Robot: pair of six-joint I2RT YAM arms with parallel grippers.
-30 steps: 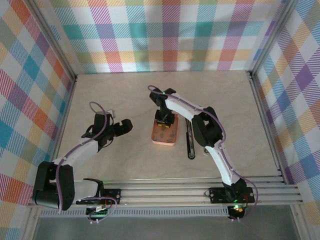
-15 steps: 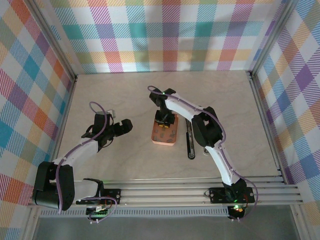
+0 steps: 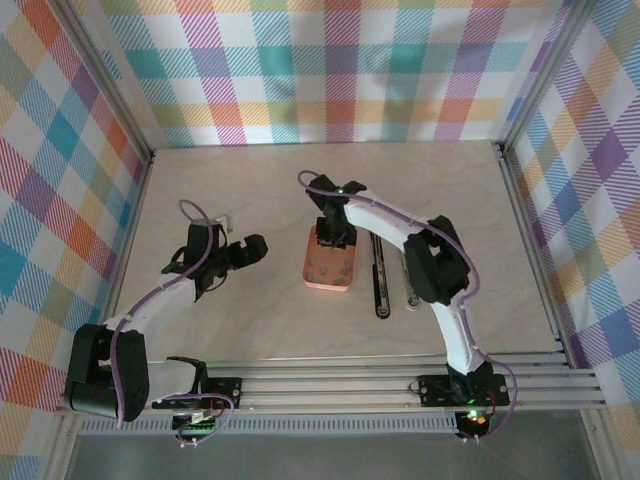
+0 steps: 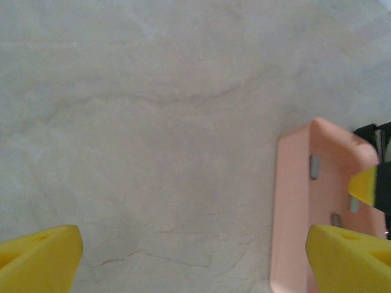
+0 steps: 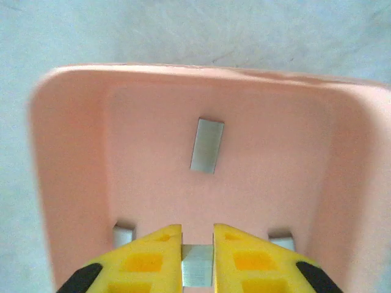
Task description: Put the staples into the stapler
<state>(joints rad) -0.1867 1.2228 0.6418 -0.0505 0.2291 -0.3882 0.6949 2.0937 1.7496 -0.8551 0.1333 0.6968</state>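
The left end effector [image 4: 192, 259] hangs over bare tabletop [image 4: 153, 122] with its jaws spread wide and nothing between them. It looks parked, with no part in the work yet.

Just off its right fingertip lies the salmon tray [image 4: 292, 207], which holds the staples [image 5: 207, 145] as short grey strips scattered on its floor. One lies ahead of the right end effector [image 5: 197, 233], and two more show partly to either side of its fingertips.

That end effector has risen to just above the tray, and its yellow pads have closed almost fully on a single staple strip [image 5: 197, 265] that sits squarely between them. The pads appear to touch both long edges. The strip has left the tray floor.

To the right of that arm's wrist, flat on the tabletop beside the tray, lies a long dark bar that I take to be the stapler [image 3: 381, 285]. Whether its magazine is open is too small to make out.

In my judgement the task is at its early stage. A strip is gripped, but nothing has reached the stapler. The strip is already being lifted; carrying it rightward, lining it up with the channel and seating it all remain.
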